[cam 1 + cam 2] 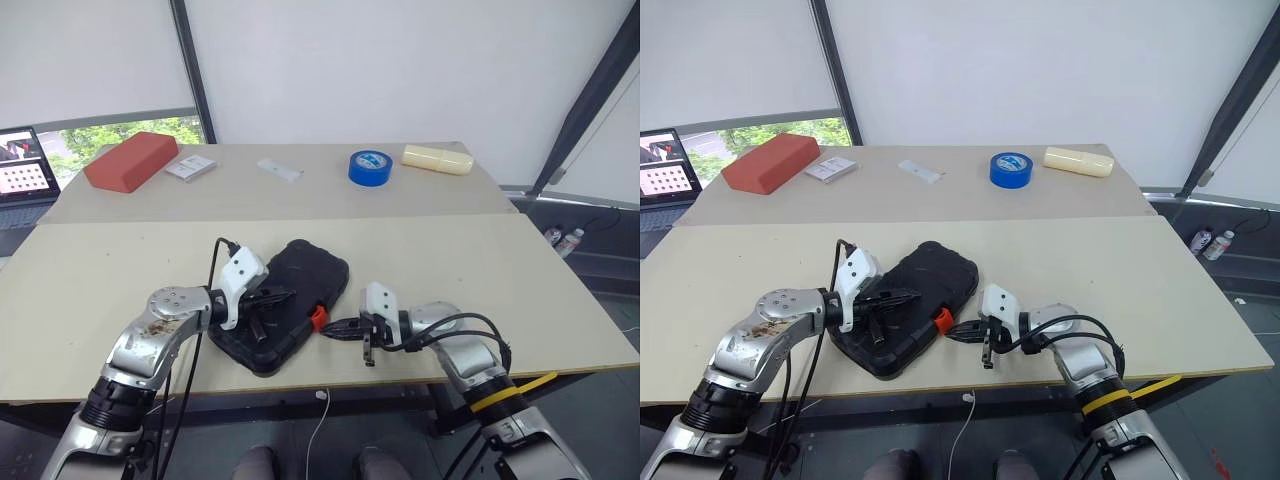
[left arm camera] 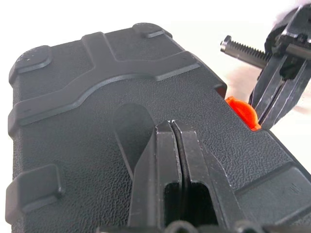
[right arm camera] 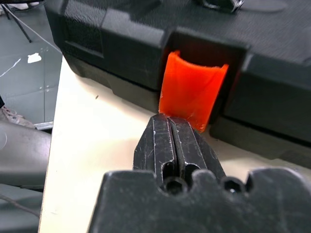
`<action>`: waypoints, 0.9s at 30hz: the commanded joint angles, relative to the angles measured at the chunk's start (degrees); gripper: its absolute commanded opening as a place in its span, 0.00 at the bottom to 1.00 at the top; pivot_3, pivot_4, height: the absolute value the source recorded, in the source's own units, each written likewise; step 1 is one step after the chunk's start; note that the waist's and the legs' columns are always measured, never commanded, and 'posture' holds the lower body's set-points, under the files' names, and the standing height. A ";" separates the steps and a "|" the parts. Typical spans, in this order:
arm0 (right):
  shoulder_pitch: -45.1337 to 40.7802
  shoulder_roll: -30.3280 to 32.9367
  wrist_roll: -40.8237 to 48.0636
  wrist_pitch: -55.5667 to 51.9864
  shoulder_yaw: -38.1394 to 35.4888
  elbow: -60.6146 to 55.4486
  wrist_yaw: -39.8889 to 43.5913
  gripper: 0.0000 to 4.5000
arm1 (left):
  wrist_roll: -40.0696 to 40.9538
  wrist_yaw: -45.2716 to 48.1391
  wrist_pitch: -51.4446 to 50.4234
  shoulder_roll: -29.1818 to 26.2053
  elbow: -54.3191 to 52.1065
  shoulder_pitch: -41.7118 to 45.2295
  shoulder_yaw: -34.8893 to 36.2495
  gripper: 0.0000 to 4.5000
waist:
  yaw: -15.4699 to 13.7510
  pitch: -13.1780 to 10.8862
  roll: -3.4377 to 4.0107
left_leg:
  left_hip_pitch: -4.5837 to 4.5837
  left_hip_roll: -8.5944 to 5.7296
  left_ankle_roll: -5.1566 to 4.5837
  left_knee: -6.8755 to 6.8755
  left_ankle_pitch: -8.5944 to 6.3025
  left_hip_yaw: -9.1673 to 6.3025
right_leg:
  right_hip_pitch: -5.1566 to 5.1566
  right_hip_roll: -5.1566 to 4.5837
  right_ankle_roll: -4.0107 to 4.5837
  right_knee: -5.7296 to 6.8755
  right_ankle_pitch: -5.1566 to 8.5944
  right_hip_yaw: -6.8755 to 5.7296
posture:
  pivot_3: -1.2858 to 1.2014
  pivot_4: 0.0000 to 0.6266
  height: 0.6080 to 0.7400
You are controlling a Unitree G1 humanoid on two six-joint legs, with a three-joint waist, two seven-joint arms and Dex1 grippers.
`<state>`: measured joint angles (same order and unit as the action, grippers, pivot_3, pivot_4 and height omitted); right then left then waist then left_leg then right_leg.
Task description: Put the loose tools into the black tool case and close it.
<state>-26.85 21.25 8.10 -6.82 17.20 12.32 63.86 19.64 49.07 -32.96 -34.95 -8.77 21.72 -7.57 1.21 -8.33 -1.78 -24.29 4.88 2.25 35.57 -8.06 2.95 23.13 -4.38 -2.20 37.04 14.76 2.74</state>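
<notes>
The black tool case [image 1: 315,270] lies flat near the table's front edge with its lid down. Its small orange latch [image 1: 318,317] faces my right side. My left gripper [image 1: 285,296] is shut, its fingertips resting on the textured lid [image 2: 97,97]. My right gripper [image 1: 328,327] is shut too, pointing left at the case. In the right wrist view its tips [image 3: 170,119] meet the lower edge of the latch [image 3: 192,92], which stands out from its recess. The left wrist view shows the right gripper's fingers [image 2: 272,97] beside the latch [image 2: 241,109]. The loose tools are out of view.
On the far table half sit a red brick-like block [image 1: 130,160], a blue tape roll [image 1: 370,167], a cream block [image 1: 437,158] and two small white packets [image 1: 190,167] [image 1: 279,170]. A laptop [image 1: 25,175] stands at far left. The table's front edge runs just below the case.
</notes>
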 commanded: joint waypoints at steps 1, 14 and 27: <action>-3.45 -1.42 0.85 0.81 -1.32 -1.38 -1.30 0.00 | -2.15 0.08 -2.15 0.10 4.11 -2.43 -3.06 0.02 | 0.00 0.00 0.00 | 0.00 0.00 0.00 -0.01 0.00 0.00 | 0.00 0.00 0.00 0.00 0.00 0.00 | 0.52 0.24 1.00; -2.68 2.01 0.81 -2.13 -1.05 -5.54 0.48 0.00 | -2.49 0.19 -2.28 -0.51 4.19 -4.07 -3.27 0.02 | -0.08 0.10 0.05 | 0.08 -0.02 0.01 -0.36 0.00 0.01 | 0.00 0.00 0.10 -0.05 0.07 0.00 | 0.52 0.24 1.00; -4.61 -1.36 0.28 -0.99 -0.70 -2.48 -1.13 0.00 | -2.39 0.86 -4.16 -1.52 4.26 -4.00 -3.74 0.02 | 0.23 0.14 0.06 | 0.17 -0.03 0.01 -0.57 0.00 -0.02 | 0.03 0.01 0.13 -0.13 0.08 0.00 | 0.52 0.24 1.00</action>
<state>-29.13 21.54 7.50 -9.00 17.29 11.70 64.21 19.59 49.61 -32.72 -35.78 -8.65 21.25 -7.40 1.44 -8.19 -1.71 -24.11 4.85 2.27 34.98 -8.07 2.93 23.15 -4.37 -2.07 36.91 14.84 2.74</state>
